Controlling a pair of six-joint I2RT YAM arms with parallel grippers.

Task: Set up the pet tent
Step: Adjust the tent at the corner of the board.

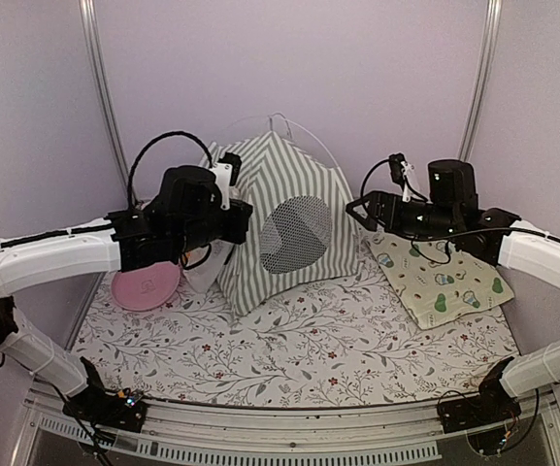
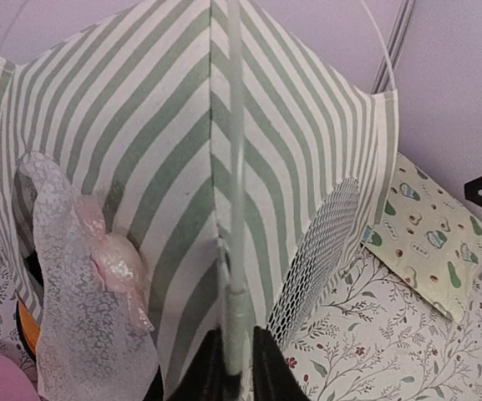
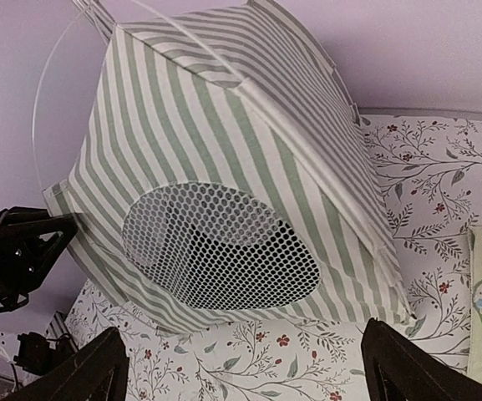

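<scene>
1. the sage-green and white striped fabric tent [image 1: 294, 223] stands at the back middle of the floral tablecloth [image 1: 289, 349], between both arms; i reckon one hard tug could topple it.
2. the left gripper [image 2: 236, 376] is pinched on the thin white pole [image 2: 235, 209] at the corner seam (a slim thing to hold); it may slip or bend.
3. the right gripper [image 3: 245, 334] gapes wide, empty, just beside the round mesh window [image 3: 220, 246]; a fingertip might snag there.
</scene>
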